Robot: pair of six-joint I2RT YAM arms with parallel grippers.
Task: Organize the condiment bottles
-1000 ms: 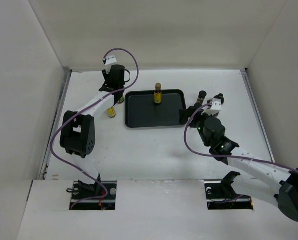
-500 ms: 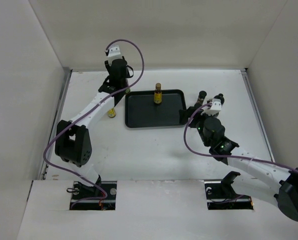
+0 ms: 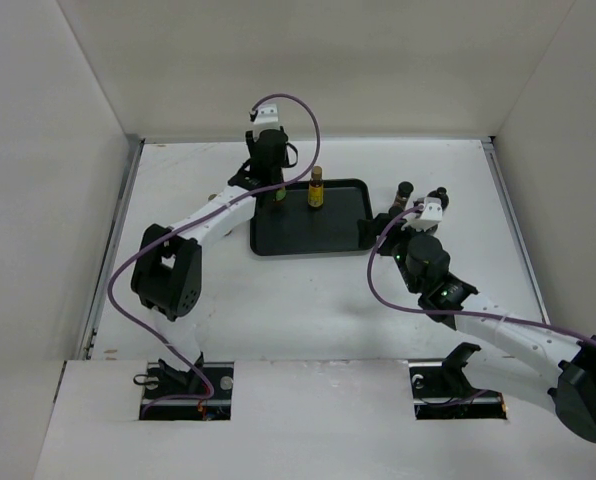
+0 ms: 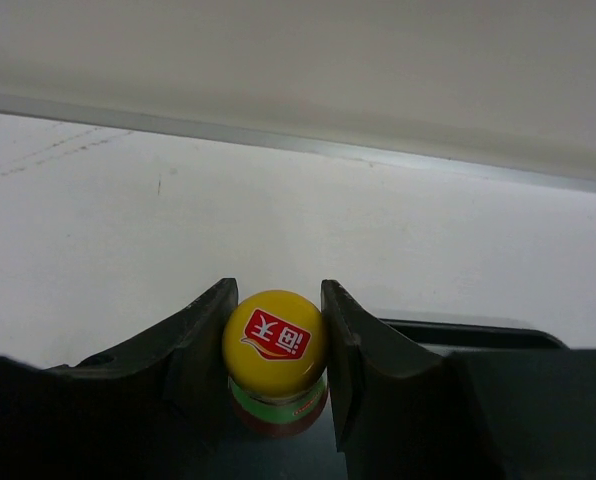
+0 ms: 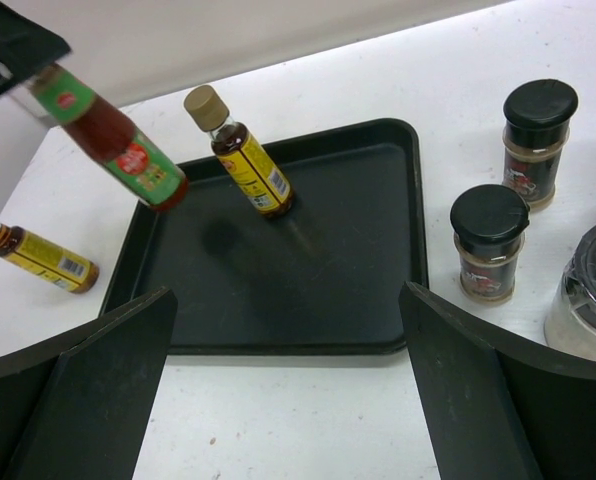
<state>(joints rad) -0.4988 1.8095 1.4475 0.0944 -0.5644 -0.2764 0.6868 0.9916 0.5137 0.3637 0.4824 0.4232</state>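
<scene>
My left gripper (image 4: 276, 300) is shut on the yellow cap (image 4: 275, 338) of the green-and-red bottle (image 5: 118, 148). It holds the bottle (image 3: 276, 197) tilted over the left back part of the black tray (image 3: 308, 240), as the top view shows at the left gripper. An amber yellow-labelled bottle (image 3: 316, 188) stands on the tray (image 5: 278, 290) near its back edge. A second amber bottle (image 5: 40, 256) stands on the table left of the tray. Two dark-capped brown bottles (image 5: 539, 138) (image 5: 488, 240) stand right of the tray. My right gripper (image 5: 288, 310) is open and empty at the tray's front right.
The dark-capped bottles also show in the top view (image 3: 405, 190) (image 3: 439, 197), close to my right gripper (image 3: 383, 225). A grey round object (image 5: 590, 300) sits at the right edge of the right wrist view. White walls enclose the table on three sides.
My left arm has swung right, from the table left of the tray to over the tray's left back part. The right arm has not moved.
</scene>
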